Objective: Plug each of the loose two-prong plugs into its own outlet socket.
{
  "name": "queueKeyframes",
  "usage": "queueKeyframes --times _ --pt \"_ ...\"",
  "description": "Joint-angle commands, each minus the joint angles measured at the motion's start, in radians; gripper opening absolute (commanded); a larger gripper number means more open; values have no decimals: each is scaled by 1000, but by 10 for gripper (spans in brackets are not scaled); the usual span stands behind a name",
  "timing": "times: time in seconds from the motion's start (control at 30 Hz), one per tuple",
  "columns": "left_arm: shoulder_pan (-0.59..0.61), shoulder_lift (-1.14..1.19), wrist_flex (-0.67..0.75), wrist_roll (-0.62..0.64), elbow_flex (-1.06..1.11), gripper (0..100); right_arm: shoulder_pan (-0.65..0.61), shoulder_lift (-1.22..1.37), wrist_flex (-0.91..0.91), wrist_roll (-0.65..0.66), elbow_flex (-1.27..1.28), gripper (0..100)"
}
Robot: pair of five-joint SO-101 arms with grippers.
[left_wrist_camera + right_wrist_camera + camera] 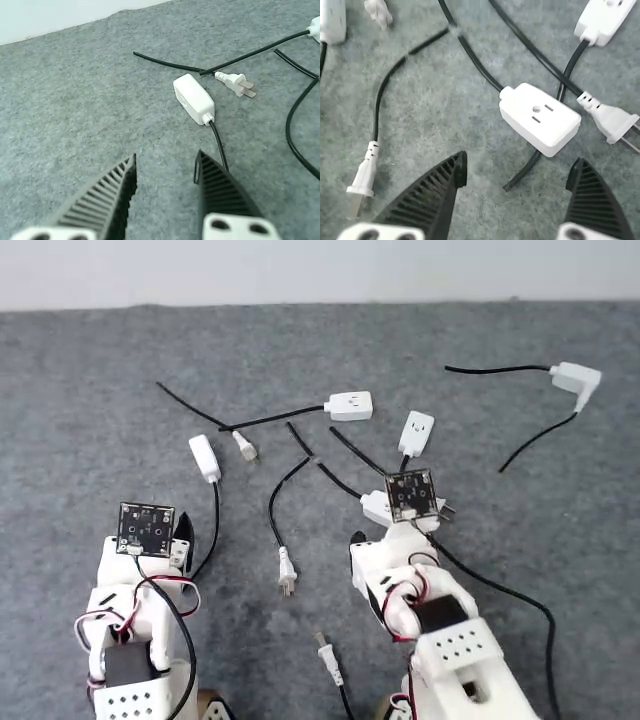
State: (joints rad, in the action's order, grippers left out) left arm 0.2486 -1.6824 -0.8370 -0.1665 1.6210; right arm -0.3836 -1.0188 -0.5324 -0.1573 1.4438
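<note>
White plastic arms (455, 645), black ribbed fingers (107, 200), square black wrist boards (146, 528), red, white, black wires (410, 588)

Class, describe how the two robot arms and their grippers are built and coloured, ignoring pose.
The left arm and right arm are chunky white plastic shells with dotted holes near the base. Each carries a square black circuit board at the wrist, and red, white and black wires loop along the joints. The left gripper and right gripper have black, ribbed, tapering fingers on white mounts.
</note>
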Motion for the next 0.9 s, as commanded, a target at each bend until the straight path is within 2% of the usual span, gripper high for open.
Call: queueKeyframes --times 0.0,0.17,0.87 --pt "-6 5 0 9 -44 193 19 105 4 15 -110 305" --pt "-6 5 0 9 -44 193 56 168 4 9 -147 305" --pt "-6 5 0 9 -44 193 54 174 4 12 -147 305"
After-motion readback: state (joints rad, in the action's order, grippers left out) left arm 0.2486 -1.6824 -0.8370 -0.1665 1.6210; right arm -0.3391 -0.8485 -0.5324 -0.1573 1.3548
